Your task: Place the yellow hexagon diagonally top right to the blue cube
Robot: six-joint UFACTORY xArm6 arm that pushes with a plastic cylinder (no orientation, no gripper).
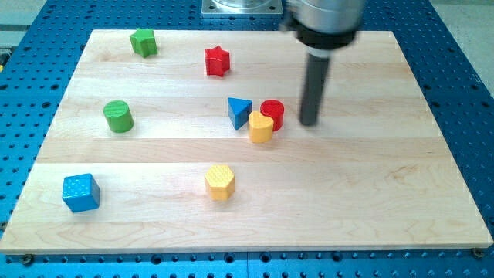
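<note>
Below-left of my tip (309, 122) | yellow hexagon (220, 181) | well apart

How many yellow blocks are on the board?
2. The yellow hexagon sits near the view's bottom middle. Another yellow block is in the centre, against the red cylinder. None seem hidden.

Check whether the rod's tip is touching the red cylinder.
Apart. The camera view shows a strip of bare board between my tip and the red cylinder, which lies to the tip's left, against a yellow block.
</note>
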